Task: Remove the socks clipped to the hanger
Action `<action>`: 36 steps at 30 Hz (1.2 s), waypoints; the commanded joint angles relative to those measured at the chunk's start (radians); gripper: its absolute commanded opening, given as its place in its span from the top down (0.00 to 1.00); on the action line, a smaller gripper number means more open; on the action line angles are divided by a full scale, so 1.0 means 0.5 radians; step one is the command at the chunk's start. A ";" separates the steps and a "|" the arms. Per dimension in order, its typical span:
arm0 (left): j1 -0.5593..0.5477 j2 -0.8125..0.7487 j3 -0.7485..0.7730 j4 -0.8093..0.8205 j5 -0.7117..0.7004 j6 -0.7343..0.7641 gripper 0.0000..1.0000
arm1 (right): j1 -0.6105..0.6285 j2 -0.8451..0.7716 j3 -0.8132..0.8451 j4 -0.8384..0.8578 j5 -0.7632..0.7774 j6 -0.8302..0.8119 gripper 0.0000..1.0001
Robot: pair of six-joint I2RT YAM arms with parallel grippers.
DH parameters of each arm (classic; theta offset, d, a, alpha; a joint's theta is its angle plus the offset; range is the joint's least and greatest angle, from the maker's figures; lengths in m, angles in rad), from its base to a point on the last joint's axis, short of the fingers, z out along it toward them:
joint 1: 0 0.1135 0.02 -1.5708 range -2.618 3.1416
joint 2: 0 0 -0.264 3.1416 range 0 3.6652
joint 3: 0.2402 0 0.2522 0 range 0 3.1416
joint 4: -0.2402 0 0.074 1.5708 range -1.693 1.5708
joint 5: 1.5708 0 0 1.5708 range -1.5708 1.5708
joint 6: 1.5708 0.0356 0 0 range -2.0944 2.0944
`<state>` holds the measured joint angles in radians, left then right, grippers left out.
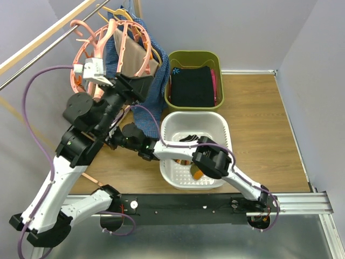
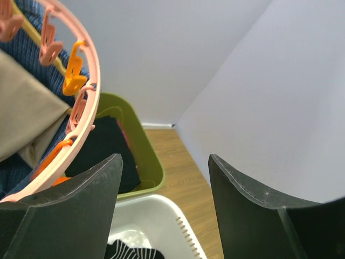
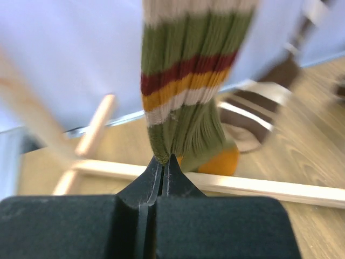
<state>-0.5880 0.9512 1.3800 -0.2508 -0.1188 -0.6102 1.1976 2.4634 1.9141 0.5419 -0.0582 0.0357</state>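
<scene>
- Currently one sock point(image 3: 188, 70), striped olive, red, yellow and white, hangs straight down, and the right fingers point(image 3: 143, 186) are pressed together on its lower edge.
- The clip holding its top is out of view, so I cannot tell whether it has let go.
- The left fingers point(image 2: 81, 205) are spread wide with nothing between them, just beside the rim of the hanger point(image 2: 89, 102).
- Judged step: pulling this sock off its clip.
- Next move, as I judge it: a steady downward pull, perhaps with the left fingers bracing the ring, then a drop into the white basket point(image 1: 221, 127) on the worktop point(image 1: 259, 118), which seems to hold socks already.
- No brand, label or writing can be read in any view.
</scene>
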 commanded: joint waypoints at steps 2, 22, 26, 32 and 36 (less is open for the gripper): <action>0.013 -0.242 0.124 0.017 0.222 0.042 0.26 | 0.059 -0.417 -0.100 -0.295 -0.328 0.030 0.99; 0.007 -0.718 0.526 -0.554 -0.036 0.107 0.27 | 0.289 -0.999 -0.232 -0.814 -0.786 0.220 0.99; 0.007 -0.715 0.560 -0.667 0.008 0.128 0.27 | 0.292 -1.165 -0.404 -0.872 -0.694 0.190 0.99; 0.007 -0.758 0.419 -0.726 0.032 0.113 0.28 | 0.292 -1.368 -0.591 -1.022 -0.528 0.119 0.99; 0.007 -0.780 0.314 -0.793 -0.099 0.113 0.31 | 0.292 -1.591 -0.766 -1.065 -0.356 0.076 0.99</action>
<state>-0.5884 0.5800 1.5799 -0.5812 -0.1165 -0.5674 1.3399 1.7721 1.6184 0.0750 -0.3450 0.1055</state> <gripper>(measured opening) 0.704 0.019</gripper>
